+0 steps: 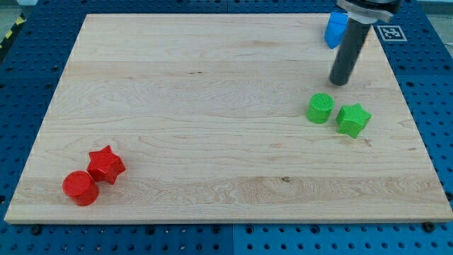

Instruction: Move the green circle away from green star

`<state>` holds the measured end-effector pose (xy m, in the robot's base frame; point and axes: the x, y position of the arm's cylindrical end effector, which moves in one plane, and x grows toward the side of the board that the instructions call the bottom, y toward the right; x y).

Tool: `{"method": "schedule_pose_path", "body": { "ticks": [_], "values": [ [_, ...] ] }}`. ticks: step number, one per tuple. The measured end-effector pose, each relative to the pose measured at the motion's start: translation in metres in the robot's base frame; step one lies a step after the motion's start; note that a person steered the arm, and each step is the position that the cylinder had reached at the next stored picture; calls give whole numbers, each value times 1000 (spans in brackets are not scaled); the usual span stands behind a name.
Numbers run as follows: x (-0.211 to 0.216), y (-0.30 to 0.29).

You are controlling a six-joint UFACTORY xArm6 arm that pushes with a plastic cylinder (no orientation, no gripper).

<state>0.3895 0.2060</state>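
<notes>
My tip [340, 82] rests on the wooden counter [212, 106], just above the green circle [320, 108] and apart from it, with the green star [353, 119] just beside the circle toward the view's right. A blue block [334, 30] sits above the tip, partly hidden by the rod. Far toward the view's lower left, a red star [106, 164] and red circle [80, 188] touch.

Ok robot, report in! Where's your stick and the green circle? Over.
My tip just above the green circle, not touching. Green circle close beside green star, on its left. Nothing between tip and circle.
</notes>
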Motion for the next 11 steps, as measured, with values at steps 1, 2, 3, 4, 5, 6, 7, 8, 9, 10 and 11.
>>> {"method": "schedule_pose_path", "body": {
  "ticks": [1,2,3,4,5,6,7,8,9,10,11],
  "values": [
    [28,32],
    [57,22],
    [74,-47],
    [90,-114],
    [88,-129],
    [60,-112],
    [37,-101],
    [24,-102],
    [26,-152],
    [60,-217],
    [81,-234]
  ]
}}
